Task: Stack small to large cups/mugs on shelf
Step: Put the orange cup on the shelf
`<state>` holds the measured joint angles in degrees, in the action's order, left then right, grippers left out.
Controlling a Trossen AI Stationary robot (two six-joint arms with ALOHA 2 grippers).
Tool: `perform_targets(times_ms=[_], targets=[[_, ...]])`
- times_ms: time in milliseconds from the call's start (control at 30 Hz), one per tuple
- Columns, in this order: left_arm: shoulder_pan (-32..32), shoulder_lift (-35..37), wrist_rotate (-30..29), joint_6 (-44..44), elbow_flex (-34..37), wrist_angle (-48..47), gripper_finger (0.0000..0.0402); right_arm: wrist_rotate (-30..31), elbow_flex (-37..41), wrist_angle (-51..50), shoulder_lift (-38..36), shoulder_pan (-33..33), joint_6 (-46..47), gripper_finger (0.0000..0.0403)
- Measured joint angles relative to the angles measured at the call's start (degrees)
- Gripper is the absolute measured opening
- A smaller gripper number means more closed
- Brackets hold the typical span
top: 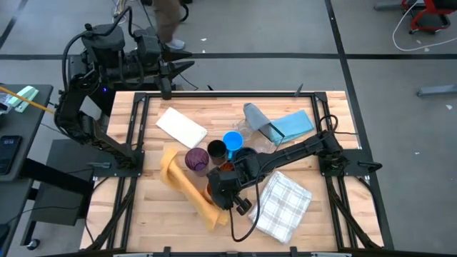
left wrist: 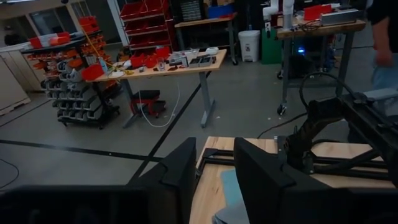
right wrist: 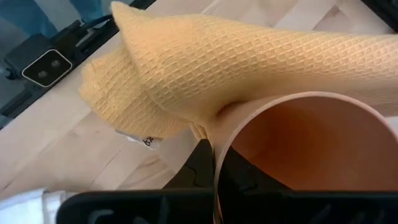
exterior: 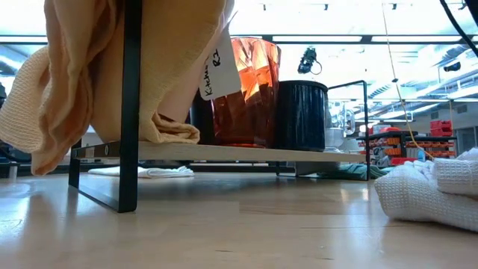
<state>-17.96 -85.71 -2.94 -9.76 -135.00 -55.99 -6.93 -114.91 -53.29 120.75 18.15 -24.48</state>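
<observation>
Beside the yellow cloth [top: 187,187], at the desk's [top: 143,207] middle: right claw [top: 220,191], clenched on the rim of an orange cup [right wrist: 305,149], one finger inside the wall and one outside. Cup mouth faces the wrist camera; the yellow cloth lies touching its rim.

Cups next to the yellow cloth, away from the front edge: purple cup [top: 196,159], black cup [top: 217,151], bright blue mug [top: 233,140], a close row running toward the blue-grey cloth [top: 285,126]. Low view: red-tinted cup [exterior: 250,91] and dark navy mug [exterior: 300,115] upright on the shelf board [exterior: 246,153], touching or nearly so, with the yellow cloth hanging over the shelf frame beside them.

Open room: bare wood left of the yellow cloth. White checked cloth [top: 284,203] on its other side, near the front; white folded cloth [top: 181,127] toward the back.

Left claw [left wrist: 214,174]: off the desk's back left corner, fingers parted, nothing between them.
</observation>
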Motion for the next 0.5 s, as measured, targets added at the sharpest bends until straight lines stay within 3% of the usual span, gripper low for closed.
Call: perform_targets(times_ms=[500], targets=[[0.0, 0.0, 0.0, -0.04, 0.0, 0.01, 0.0119, -0.17, 0.01, -1.96, 0.0, -0.68, -7.51, 0.0002]])
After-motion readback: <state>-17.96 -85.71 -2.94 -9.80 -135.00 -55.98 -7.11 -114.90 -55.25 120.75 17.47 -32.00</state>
